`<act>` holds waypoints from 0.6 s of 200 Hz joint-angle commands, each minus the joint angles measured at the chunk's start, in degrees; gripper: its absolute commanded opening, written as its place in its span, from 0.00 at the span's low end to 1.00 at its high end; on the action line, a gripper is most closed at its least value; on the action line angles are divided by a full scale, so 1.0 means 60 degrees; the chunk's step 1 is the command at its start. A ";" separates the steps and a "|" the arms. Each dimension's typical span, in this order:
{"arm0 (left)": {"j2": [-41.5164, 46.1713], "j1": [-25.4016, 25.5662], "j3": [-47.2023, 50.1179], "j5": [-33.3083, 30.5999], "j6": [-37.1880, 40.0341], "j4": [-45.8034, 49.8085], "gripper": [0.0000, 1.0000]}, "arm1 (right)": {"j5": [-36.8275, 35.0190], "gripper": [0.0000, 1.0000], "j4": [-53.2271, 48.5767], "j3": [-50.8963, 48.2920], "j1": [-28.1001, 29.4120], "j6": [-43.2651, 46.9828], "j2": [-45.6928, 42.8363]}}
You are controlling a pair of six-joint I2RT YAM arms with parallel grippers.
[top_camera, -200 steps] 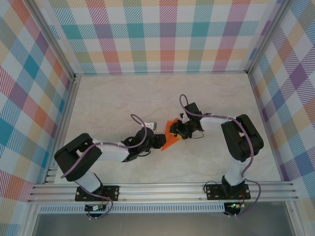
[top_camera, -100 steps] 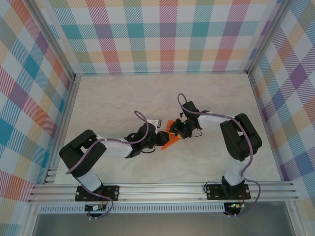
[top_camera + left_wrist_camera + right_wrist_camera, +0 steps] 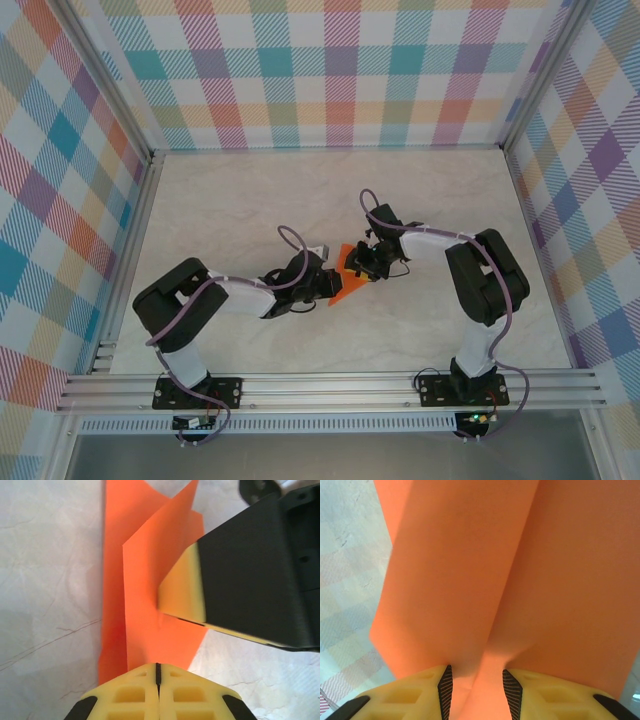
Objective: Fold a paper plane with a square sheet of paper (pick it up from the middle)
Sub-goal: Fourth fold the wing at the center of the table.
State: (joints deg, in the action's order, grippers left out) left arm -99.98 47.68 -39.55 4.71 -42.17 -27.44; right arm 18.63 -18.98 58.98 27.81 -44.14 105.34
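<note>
Paper plane (image 3: 142, 640): bright orange, creased

My top camera: high, behind arm bases (image 3: 197, 392), looking down over whole table (image 3: 220, 200). My left wrist camera: close, facing down on orange paper (image 3: 145, 630). Right wrist: even closer. All three share that paper.

Black arms (image 3: 485, 275), purple cables (image 3: 290, 234), yellow claw pads (image 3: 130, 695)

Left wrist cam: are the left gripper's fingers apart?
No, the left gripper has its yellow fingertips pressed together along a thin seam, at the edge of the orange paper.
</note>
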 commanded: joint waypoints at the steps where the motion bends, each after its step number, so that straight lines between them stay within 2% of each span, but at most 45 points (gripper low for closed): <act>1: -0.0201 -0.0078 -0.0274 -0.0282 0.0173 0.0376 0.05 | -0.1875 0.38 -0.1245 -0.0463 -0.0094 -0.0110 0.0886; 43: -0.0168 -0.0080 -0.0340 -0.0614 0.0231 0.0618 0.05 | -0.1991 0.38 -0.1317 -0.0470 -0.0093 -0.0219 0.0972; 120: -0.0308 -0.0073 -0.0473 -0.0595 0.0264 0.0751 0.05 | -0.2424 0.39 -0.1550 -0.0441 -0.0009 -0.0363 0.1118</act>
State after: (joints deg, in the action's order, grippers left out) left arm -100.68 47.68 -41.19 2.22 -41.50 -23.99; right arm 17.52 -19.90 59.70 28.21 -45.87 105.73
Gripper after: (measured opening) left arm 0.054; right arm 0.384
